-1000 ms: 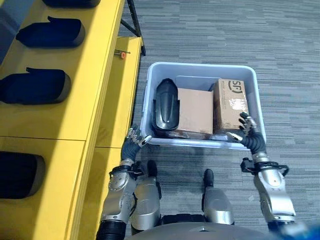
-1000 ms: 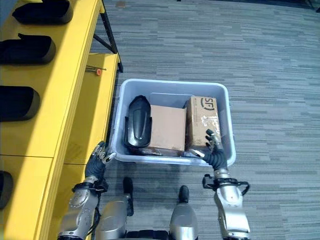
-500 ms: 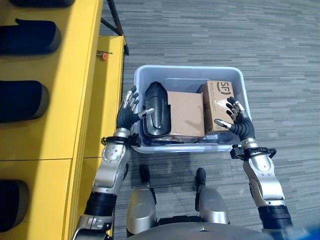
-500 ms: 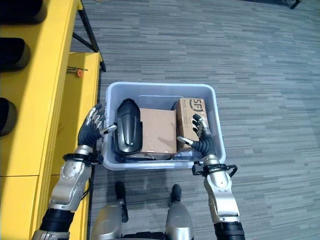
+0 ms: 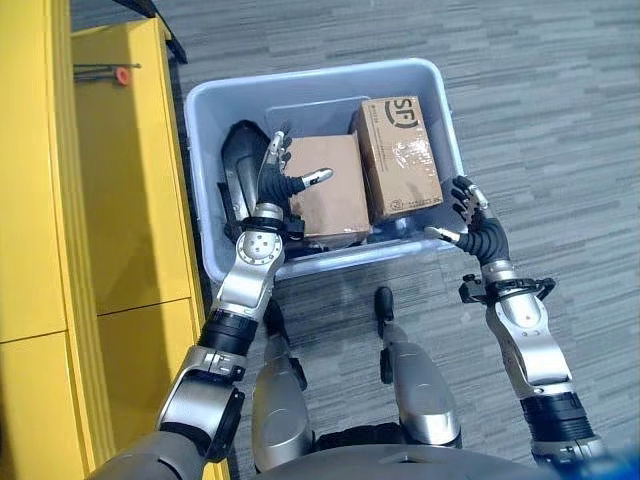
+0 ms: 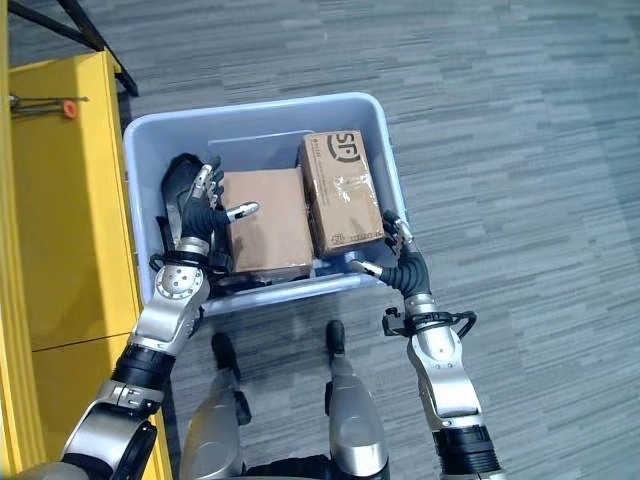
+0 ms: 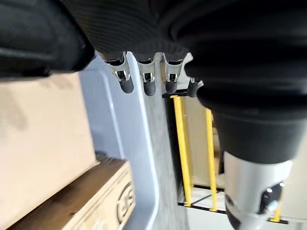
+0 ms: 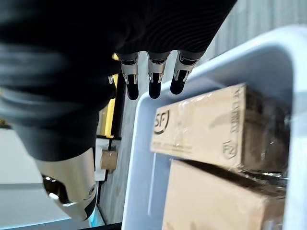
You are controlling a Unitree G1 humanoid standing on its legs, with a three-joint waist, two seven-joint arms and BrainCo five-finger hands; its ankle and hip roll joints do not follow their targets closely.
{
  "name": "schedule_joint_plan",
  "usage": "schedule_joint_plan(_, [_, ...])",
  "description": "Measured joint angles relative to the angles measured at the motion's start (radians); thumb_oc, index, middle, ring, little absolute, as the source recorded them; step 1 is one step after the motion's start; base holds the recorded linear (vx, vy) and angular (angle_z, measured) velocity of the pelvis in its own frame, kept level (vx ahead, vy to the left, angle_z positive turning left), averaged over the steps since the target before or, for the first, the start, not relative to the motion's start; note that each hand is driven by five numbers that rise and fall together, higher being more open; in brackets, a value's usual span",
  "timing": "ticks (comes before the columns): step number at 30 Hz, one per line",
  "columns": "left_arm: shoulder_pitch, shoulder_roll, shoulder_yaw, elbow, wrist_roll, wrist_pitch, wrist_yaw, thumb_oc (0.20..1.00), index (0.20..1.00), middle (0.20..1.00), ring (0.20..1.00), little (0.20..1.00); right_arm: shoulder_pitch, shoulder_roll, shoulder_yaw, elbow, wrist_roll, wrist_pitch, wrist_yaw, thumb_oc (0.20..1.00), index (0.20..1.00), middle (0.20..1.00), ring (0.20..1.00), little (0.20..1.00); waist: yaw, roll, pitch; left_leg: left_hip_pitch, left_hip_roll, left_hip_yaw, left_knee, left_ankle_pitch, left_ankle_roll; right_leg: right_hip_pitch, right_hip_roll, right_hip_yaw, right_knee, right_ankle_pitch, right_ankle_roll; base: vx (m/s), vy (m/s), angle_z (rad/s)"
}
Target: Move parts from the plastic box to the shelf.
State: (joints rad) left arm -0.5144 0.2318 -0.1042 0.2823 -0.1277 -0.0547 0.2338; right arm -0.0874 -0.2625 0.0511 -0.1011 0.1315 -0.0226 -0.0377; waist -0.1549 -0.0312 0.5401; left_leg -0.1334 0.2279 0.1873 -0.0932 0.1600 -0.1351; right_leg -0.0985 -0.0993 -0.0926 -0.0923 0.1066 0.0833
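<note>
The pale blue plastic box (image 5: 310, 75) stands on the floor in front of me. Inside lie a black moulded part (image 5: 238, 165) at its left, a plain cardboard box (image 5: 335, 200) in the middle and a printed, taped carton (image 5: 400, 155) at the right. My left hand (image 5: 278, 182) is open inside the box, fingers spread over the black part and thumb over the plain box. My right hand (image 5: 472, 222) is open just outside the box's near right corner, its fingers (image 8: 153, 79) straight beside the carton (image 8: 201, 124). The right hand's fingers are straight along the box wall (image 7: 124, 143).
The yellow shelf (image 5: 110, 180) runs along my left, close to the box's left wall. A small orange-tipped tool (image 5: 120, 73) lies on it at the far end. Grey striped carpet (image 5: 540, 100) spreads to the right and beyond the box.
The camera has shifted. My left hand went from outside the box's left wall to inside, over the black part. My right hand now sits outside the near right corner.
</note>
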Motion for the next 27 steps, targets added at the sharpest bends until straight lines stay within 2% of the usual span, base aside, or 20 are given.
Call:
schedule_joint_plan(4, [-0.008,-0.009,0.116,0.060,-0.005,-0.004,0.070,1.000,1.000,1.000,1.000,1.000,0.007,-0.003,0.006,0.000,0.000,-0.006,-0.013,1.000,1.000,1.000,1.000,1.000,0.001,0.002,0.001,-0.034,-0.002,0.006,0.000,0.001,0.001,-0.038,0.002,0.005,0.000,0.001,0.001,0.00,-0.013,-0.02])
schedule_joint_plan(8, [-0.003,-0.005,0.149,0.064,-0.008,-0.006,0.119,1.000,1.000,1.000,1.000,1.000,0.002,-0.004,0.017,0.000,0.000,-0.006,-0.016,1.000,1.000,1.000,1.000,1.000,0.015,0.000,0.001,-0.048,-0.003,0.007,0.000,0.001,0.001,-0.052,0.001,0.005,0.000,0.001,0.001,0.00,0.000,0.00])
schedule_joint_plan(13, [-0.004,-0.005,0.142,0.064,-0.008,-0.009,0.124,1.000,1.000,1.000,1.000,1.000,0.003,-0.004,0.033,-0.001,-0.002,-0.006,-0.017,1.000,1.000,1.000,1.000,1.000,0.012,-0.002,0.001,-0.049,-0.007,0.006,0.000,0.001,0.002,-0.052,-0.003,0.004,0.001,0.002,0.002,0.01,-0.028,0.00])
schedule_joint_plan(14, [0.015,-0.008,0.153,0.059,-0.007,-0.016,0.132,1.000,1.000,1.000,1.000,1.000,0.008,-0.007,0.036,0.001,-0.005,-0.010,-0.019,1.000,1.000,1.000,1.000,1.000,0.014,-0.006,0.002,-0.052,-0.006,0.005,0.000,0.001,0.002,-0.056,-0.001,0.003,0.000,0.002,0.002,0.04,-0.070,-0.08])
schedule_joint_plan(15, [0.036,-0.029,0.224,0.038,-0.006,-0.033,0.166,1.000,1.000,1.000,1.000,1.000,0.025,-0.023,0.047,-0.001,-0.017,-0.018,-0.028,1.000,1.000,1.000,1.000,1.000,0.015,-0.018,0.005,-0.065,0.001,0.009,0.000,0.002,0.001,-0.074,0.006,0.009,0.000,0.004,0.002,0.00,-0.002,-0.11])
schedule_joint_plan(21, [0.065,-0.020,0.220,0.051,-0.007,-0.025,0.192,1.000,1.000,1.000,1.000,1.000,0.043,-0.023,0.043,-0.002,-0.019,-0.017,-0.043,1.000,1.000,1.000,1.000,1.000,0.037,-0.022,0.006,-0.066,0.002,0.016,0.000,0.002,0.001,-0.078,0.007,0.014,0.000,0.006,0.001,0.00,-0.001,-0.03])
schedule_joint_plan(23, [0.050,0.009,0.194,0.113,-0.007,-0.042,0.203,1.000,1.000,1.000,1.000,1.000,0.050,-0.048,0.070,-0.024,-0.017,-0.023,-0.046,1.000,1.000,1.000,1.000,1.000,0.033,-0.033,0.005,-0.104,0.002,0.023,0.000,0.004,0.002,-0.124,0.007,0.024,0.001,0.013,0.002,-0.01,0.000,-0.10])
schedule_joint_plan(27, [0.024,0.022,0.143,0.229,-0.018,-0.015,0.201,1.000,1.000,1.000,1.000,1.000,0.044,-0.036,0.080,-0.031,-0.016,-0.024,-0.044,1.000,1.000,1.000,1.000,1.000,0.018,-0.057,0.010,-0.134,0.003,0.028,0.000,0.012,0.004,-0.158,0.009,0.028,0.001,0.023,0.000,-0.01,0.000,-0.05])
